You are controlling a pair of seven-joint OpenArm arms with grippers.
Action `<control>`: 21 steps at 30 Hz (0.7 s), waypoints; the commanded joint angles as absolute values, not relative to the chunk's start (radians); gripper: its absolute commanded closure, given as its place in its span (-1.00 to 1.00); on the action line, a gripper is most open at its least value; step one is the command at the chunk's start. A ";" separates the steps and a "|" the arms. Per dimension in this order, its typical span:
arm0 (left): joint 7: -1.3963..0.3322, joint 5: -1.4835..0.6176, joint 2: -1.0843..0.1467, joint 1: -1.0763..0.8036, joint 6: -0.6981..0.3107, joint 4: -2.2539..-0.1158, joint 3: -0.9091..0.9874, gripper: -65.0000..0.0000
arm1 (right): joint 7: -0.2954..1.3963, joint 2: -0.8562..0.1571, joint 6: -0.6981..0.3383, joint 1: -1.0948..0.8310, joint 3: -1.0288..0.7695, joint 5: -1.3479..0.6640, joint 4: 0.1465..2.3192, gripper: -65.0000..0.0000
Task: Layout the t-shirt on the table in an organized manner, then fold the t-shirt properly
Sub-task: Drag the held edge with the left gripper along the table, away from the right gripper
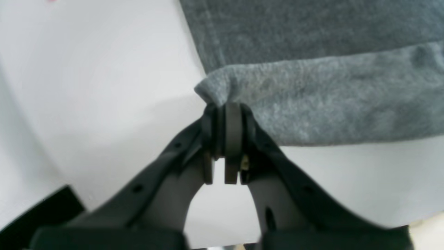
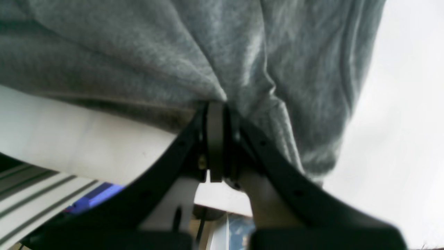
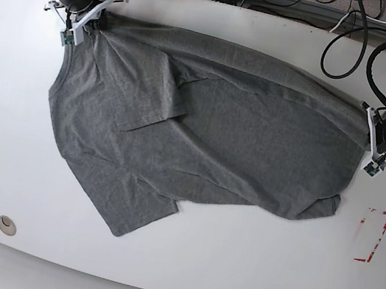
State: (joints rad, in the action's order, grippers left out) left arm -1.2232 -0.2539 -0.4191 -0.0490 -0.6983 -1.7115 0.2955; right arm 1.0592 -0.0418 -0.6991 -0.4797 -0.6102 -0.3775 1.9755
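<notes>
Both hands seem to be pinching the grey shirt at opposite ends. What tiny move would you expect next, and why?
Probably the left hand drifts slightly inward and the right hand soon opens to let go of it. The left hand and right hand are each shut on an edge of the t-shirt, which lies skewed and creased on the table, one sleeve folded over its body.

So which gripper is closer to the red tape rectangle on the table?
Left. The left gripper clamps the t-shirt edge just up from the red tape rectangle; the right gripper pinches the shirt at the far opposite corner of the table.
</notes>
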 commanded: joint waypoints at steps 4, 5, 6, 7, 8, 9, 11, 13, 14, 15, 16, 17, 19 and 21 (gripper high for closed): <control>-1.219 -0.243 -0.456 -0.031 -0.698 -1.656 0.305 0.93 | 1.047 -0.047 -0.698 -0.493 -0.616 -0.386 1.989 1.00; -1.219 -0.243 -0.466 -0.033 -0.698 -1.649 0.305 0.93 | 1.047 -0.047 -0.698 -0.495 -0.616 -0.386 1.989 1.00; -1.219 -0.245 -0.470 -0.035 -0.698 -1.646 0.305 0.93 | 1.047 -0.048 -0.698 -0.495 -0.616 -0.386 1.989 1.00; -1.219 -0.246 -0.473 -0.035 -0.698 -1.641 0.305 0.93 | 1.047 -0.048 -0.698 -0.495 -0.616 -0.386 1.989 1.00; -1.219 -0.246 -0.476 -0.036 -0.698 -1.639 0.305 0.93 | 1.047 -0.048 -0.698 -0.495 -0.616 -0.386 1.989 1.00; -1.219 -0.246 -0.478 -0.036 -0.698 -1.639 0.305 0.93 | 1.047 -0.048 -0.698 -0.495 -0.616 -0.386 1.989 1.00; -1.219 -0.245 -0.478 -0.044 -0.698 -1.632 0.305 0.93 | 1.047 -0.048 -0.698 -0.495 -0.616 -0.386 1.989 1.00; -1.218 -0.246 -0.478 -0.045 -0.698 -1.621 0.305 0.93 | 1.047 -0.050 -0.698 -0.495 -0.616 -0.386 1.989 1.00; -1.218 -0.246 -0.478 -0.045 -0.698 -1.616 0.305 0.93 | 1.047 -0.050 -0.698 -0.495 -0.616 -0.386 1.989 1.00; -1.218 -0.245 -0.478 -0.044 -0.698 -1.612 0.305 0.93 | 1.047 -0.050 -0.698 -0.495 -0.616 -0.386 1.989 1.00; -1.218 -0.245 -0.478 -0.044 -0.698 -1.606 0.305 0.93 | 1.047 -0.050 -0.698 -0.495 -0.616 -0.386 1.989 1.00; -1.218 -0.245 -0.478 -0.044 -0.698 -1.601 0.305 0.93 | 1.047 -0.050 -0.698 -0.495 -0.616 -0.386 1.989 1.00; -1.216 -0.246 -0.476 -0.041 -0.698 -1.589 0.305 0.93 | 1.047 -0.050 -0.698 -0.496 -0.616 -0.386 1.989 1.00; -1.214 -0.248 -0.475 -0.038 -0.698 -1.584 0.302 0.93 | 1.047 -0.053 -0.698 -0.498 -0.616 -0.386 1.989 1.00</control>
State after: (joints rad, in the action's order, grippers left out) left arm -1.2186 -0.2512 -0.4553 -0.0563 -0.6975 -1.5745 0.2977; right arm 1.0588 -0.0395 -0.6994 -0.4923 -0.6098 -0.3790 1.9751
